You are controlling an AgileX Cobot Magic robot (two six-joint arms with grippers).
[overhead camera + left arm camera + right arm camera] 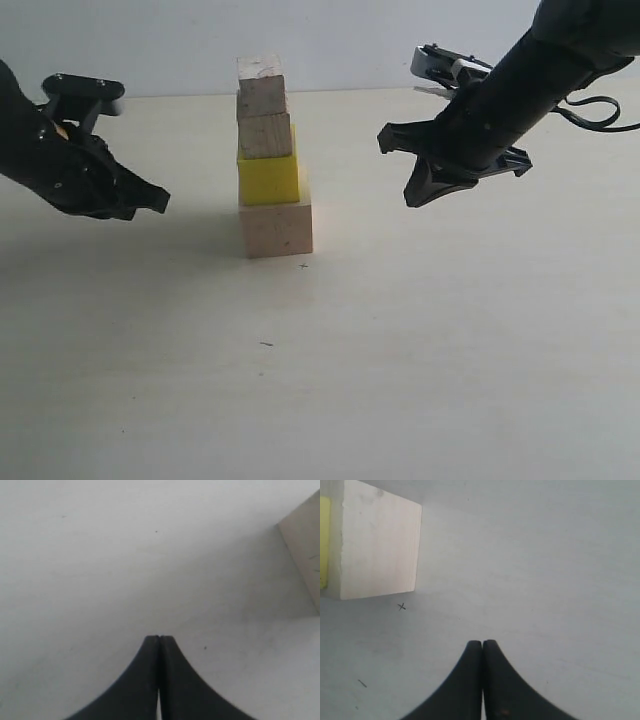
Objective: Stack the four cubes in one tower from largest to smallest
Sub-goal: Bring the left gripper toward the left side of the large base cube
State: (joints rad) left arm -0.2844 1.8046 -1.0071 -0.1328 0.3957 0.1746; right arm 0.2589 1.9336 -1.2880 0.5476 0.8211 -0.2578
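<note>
The four cubes stand as one tower on the table. A large pale wood cube (276, 228) is at the bottom, with the yellow cube (268, 178) on it, then a medium wood cube (265, 136) and a small wood cube (262, 92) on top. My left gripper (160, 200) hangs shut and empty to the left of the tower, clear of it. My right gripper (412, 198) is shut and empty to the right. In the right wrist view the shut gripper (483, 642) points near the large cube (377, 545). The left gripper (159, 638) sees a pale cube's edge (305, 545).
The pale table (400, 350) spreads around the tower, with a small pen cross (303, 266) just in front of the bottom cube and a short dark mark (266, 344) nearer the front. A light wall (330, 40) rises behind the table's far edge.
</note>
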